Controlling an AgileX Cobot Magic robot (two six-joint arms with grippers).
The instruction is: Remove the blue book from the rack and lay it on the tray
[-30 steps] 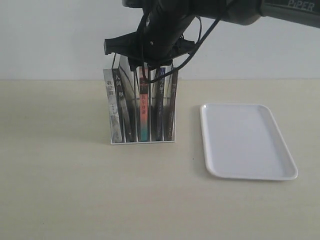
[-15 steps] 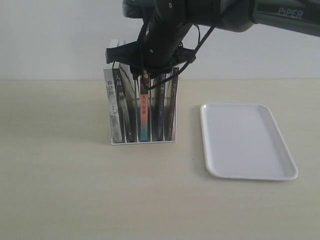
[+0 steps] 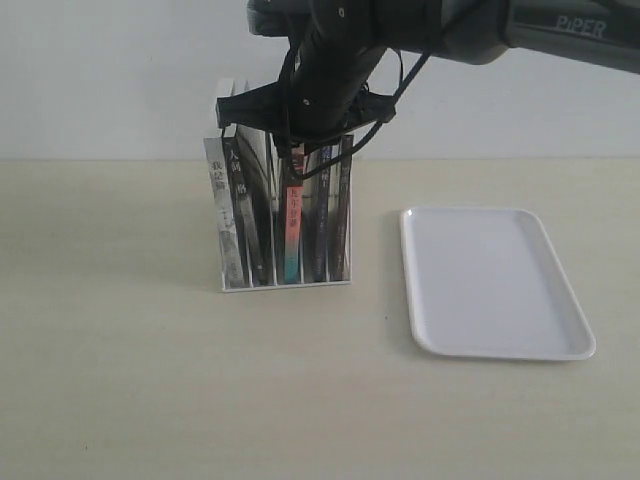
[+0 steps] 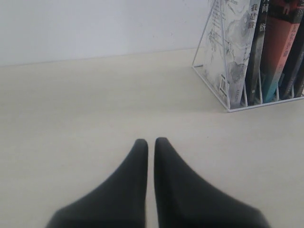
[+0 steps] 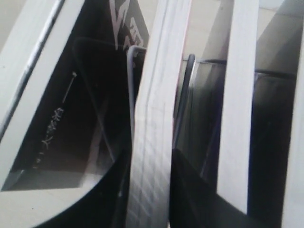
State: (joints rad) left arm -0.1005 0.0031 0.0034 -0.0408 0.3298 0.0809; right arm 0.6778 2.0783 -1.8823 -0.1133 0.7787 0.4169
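The white wire rack (image 3: 285, 284) holds several upright books. My right gripper (image 3: 293, 160) is down among their tops. In the right wrist view the right gripper (image 5: 151, 156) is shut on the white page edge of the middle book, the red-and-teal-spined book (image 3: 291, 230). The blue book (image 3: 320, 215), showing its narrow dark blue spine, stands one slot to the right, outside the grip. The white tray (image 3: 490, 280) lies flat to the right of the rack with nothing on it. My left gripper (image 4: 151, 141) is shut with nothing in it, low over the table and left of the rack (image 4: 213, 90).
A white-grey book (image 3: 225, 220) and a black book (image 3: 252, 215) fill the rack's left slots, and another dark book (image 3: 343, 215) stands at its right end. The right arm (image 3: 560, 30) reaches in from the upper right. A pale wall is close behind the rack.
My right gripper has come down onto the tops of the books. The red-and-teal spine now sits a little to the right and slightly tilted. The tray has not moved.
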